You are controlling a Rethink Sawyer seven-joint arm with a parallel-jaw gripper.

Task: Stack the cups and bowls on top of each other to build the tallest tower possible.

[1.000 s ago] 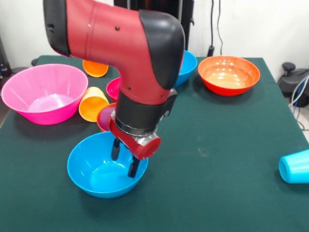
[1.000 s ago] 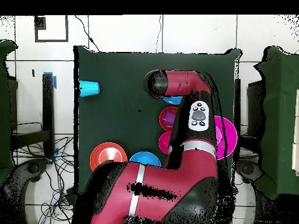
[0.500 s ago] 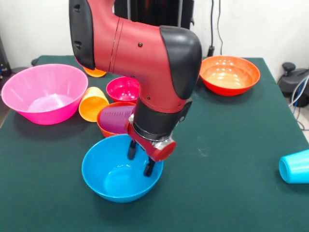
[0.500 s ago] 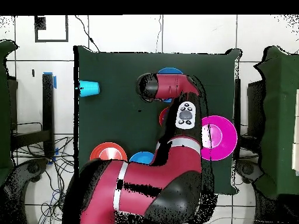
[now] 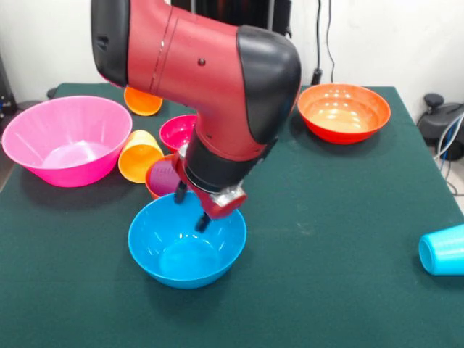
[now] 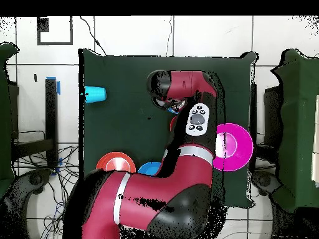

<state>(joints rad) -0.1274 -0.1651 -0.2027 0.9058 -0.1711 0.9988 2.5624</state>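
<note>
gripper fingers part over the far rim of the glossy, empty blue bowl, holding nothing.

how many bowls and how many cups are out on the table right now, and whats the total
bowls: 6 (pink, magenta, small orange, orange-red, near blue, second blue, hidden by the arm in the front view)
cups: 4 (orange, yellow-orange, purple, light blue)
total: 10
</note>
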